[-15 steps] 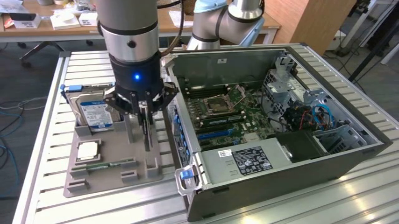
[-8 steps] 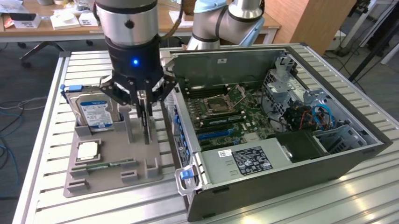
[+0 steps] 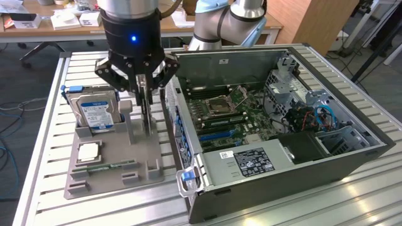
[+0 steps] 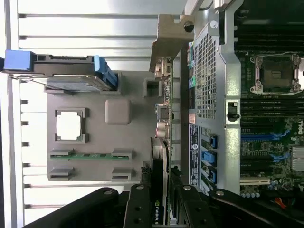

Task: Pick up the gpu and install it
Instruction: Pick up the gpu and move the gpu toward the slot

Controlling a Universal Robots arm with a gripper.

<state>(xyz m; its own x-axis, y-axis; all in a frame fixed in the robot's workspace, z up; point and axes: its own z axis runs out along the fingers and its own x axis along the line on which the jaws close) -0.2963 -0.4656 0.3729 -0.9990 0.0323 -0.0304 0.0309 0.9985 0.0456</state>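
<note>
Black and thin, the gpu is held on edge above the grey fixture tray in the exterior view. It hangs directly beneath the gripper, whose fingers come down on either side of the card's top edge. The hard drive stands to the exterior view's left, and the open computer case sits just beside the tray on the exterior view's right. In the wrist view the gpu is seen edge-on as a long narrow strip. Its long axis runs parallel to the perforated wall of the case, with the pale bracket at the far end. Here the gripper straddles the near end and its fingers lie against both faces. It appears clamped on the card, which is lifted out of its tray slot.
</note>
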